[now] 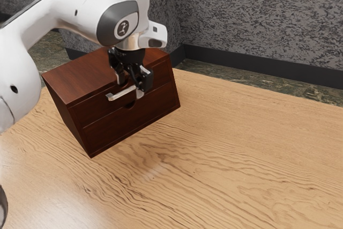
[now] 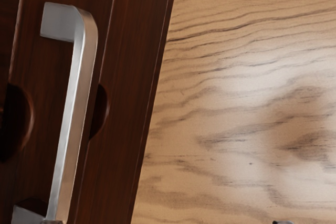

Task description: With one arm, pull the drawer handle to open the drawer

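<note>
A dark wooden cabinet stands on the table at the exterior view's left, with two drawer fronts facing the table. The upper drawer carries a silver bar handle and looks flush with the cabinet face. My black gripper hangs straight down at the handle's right end, its fingers apart, so it is open. I cannot tell whether a finger touches the bar. In the wrist view the handle runs along the drawer front, off to one side of my hand.
The light wooden table stretches wide in front of and to the right of the cabinet. A grey stone wall with a dark baseboard stands behind it.
</note>
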### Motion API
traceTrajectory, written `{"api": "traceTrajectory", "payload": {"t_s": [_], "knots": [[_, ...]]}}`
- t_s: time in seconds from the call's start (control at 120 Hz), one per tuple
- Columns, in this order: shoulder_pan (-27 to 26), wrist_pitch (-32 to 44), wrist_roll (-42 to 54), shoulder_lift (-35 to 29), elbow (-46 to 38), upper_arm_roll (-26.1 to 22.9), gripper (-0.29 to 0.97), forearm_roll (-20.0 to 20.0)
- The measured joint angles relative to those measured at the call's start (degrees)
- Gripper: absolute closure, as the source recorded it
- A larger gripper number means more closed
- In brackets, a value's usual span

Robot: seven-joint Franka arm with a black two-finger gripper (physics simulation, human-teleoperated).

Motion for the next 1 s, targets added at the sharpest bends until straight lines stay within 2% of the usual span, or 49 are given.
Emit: {"api": "traceTrajectory", "payload": {"t_s": [0.108,0.275,0.833,1.0], "knots": [[0.6,1.0,0.0,1.8,1.9,0.1,0.35,1.6],[1.3,2.1,-0.1,3.9,2.5,0.1,0.43,2.5],[4.1,4.4,0.1,5.2,-0.4,-0.1,0.49,1.7],[3.3,6.9,0.0,1.7,-6.0,-0.4,0.56,1.2]]}}
